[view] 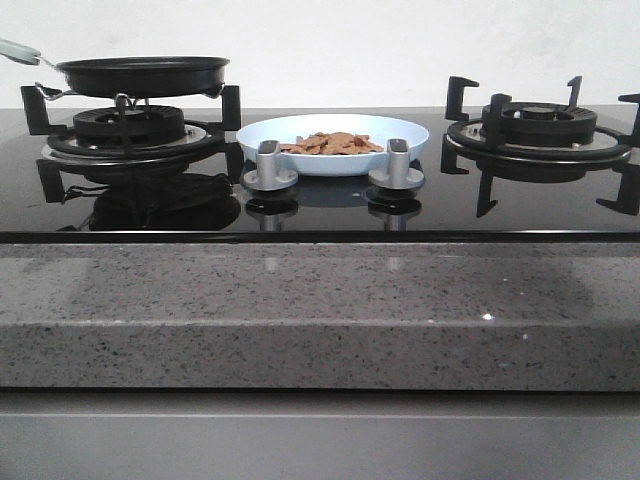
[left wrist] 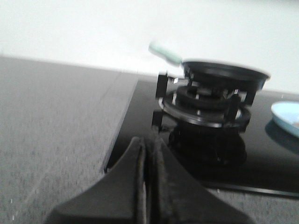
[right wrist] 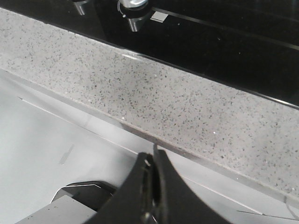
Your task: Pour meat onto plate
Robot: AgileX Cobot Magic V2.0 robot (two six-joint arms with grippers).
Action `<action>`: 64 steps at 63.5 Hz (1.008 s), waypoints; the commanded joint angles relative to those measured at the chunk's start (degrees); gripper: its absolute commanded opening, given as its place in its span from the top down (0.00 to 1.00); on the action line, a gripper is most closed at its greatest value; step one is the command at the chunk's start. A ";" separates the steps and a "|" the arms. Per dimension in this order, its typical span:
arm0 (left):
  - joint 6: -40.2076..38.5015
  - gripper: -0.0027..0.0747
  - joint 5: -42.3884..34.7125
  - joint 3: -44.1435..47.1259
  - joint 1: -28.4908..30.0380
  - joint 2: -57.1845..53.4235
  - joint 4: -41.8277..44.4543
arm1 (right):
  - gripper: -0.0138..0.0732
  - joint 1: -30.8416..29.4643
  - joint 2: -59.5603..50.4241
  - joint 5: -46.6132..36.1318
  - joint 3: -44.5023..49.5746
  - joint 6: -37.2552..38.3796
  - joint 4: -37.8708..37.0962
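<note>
The pale bluish-white plate (view: 400, 131) rests on the black glass hob between the two burners, and a heap of reddish-brown meat (view: 332, 143) slices lies in it. An edge of the plate (left wrist: 285, 116) shows in the left wrist view. The black frying pan (view: 145, 73) with a pale handle (view: 18, 49) sits on the left burner, also seen as the pan (left wrist: 224, 72) from the left wrist. My left gripper (left wrist: 148, 147) is shut with nothing in it, over the hob's near left corner. My right gripper (right wrist: 152, 156) is shut and empty, above the counter's front edge. Neither gripper shows in the front view.
Two silver knobs (view: 268, 165) (view: 397, 163) stand in front of the plate. The right burner (view: 540, 125) has black pan supports. A speckled grey stone counter (view: 300, 300) runs along the front; the counter (left wrist: 56, 116) also lies left of the hob.
</note>
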 commanded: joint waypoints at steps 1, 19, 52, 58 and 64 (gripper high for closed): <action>2.08 0.99 -6.94 0.34 -0.44 -1.13 -0.39 | 0.92 -0.11 0.08 -2.69 -1.55 -0.01 1.12; 5.96 0.99 -7.00 0.34 -0.44 -1.13 -2.14 | 0.92 -0.11 0.08 -2.69 -1.55 -0.01 1.12; 4.09 0.99 -7.36 0.34 -0.44 -1.13 -2.14 | 0.92 -0.11 0.08 -2.69 -1.55 -0.01 1.12; 4.09 0.99 -8.65 0.34 -0.44 -1.13 -2.14 | 0.92 -0.11 0.08 -2.69 -1.55 -0.01 1.12; 4.09 0.99 -8.76 0.34 -0.44 -1.13 -2.28 | 0.92 -0.11 0.08 -2.69 -1.55 -0.01 1.12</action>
